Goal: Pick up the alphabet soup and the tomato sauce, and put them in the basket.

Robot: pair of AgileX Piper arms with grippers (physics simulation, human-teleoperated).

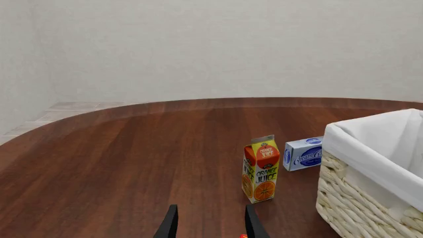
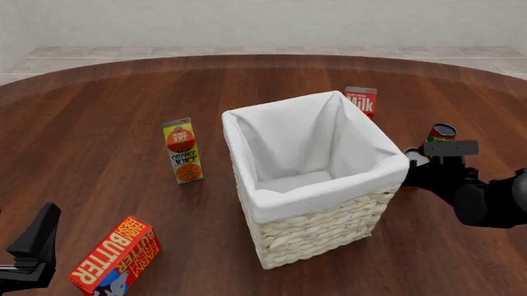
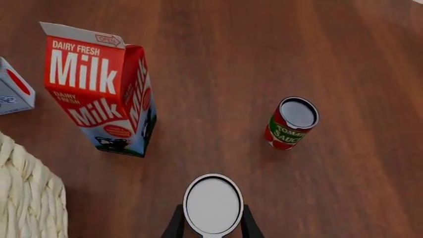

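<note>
The right gripper straddles the alphabet soup beside the basket, grip uncertain. Next: lift it over. The tomato sauce waits on the worktop; the left gripper hangs open.

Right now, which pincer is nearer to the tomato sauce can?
The right. The right pincer sits just short of the tomato sauce, with a silvery-topped can between its fingers. The left pincer is across the table, beyond the basket.
</note>
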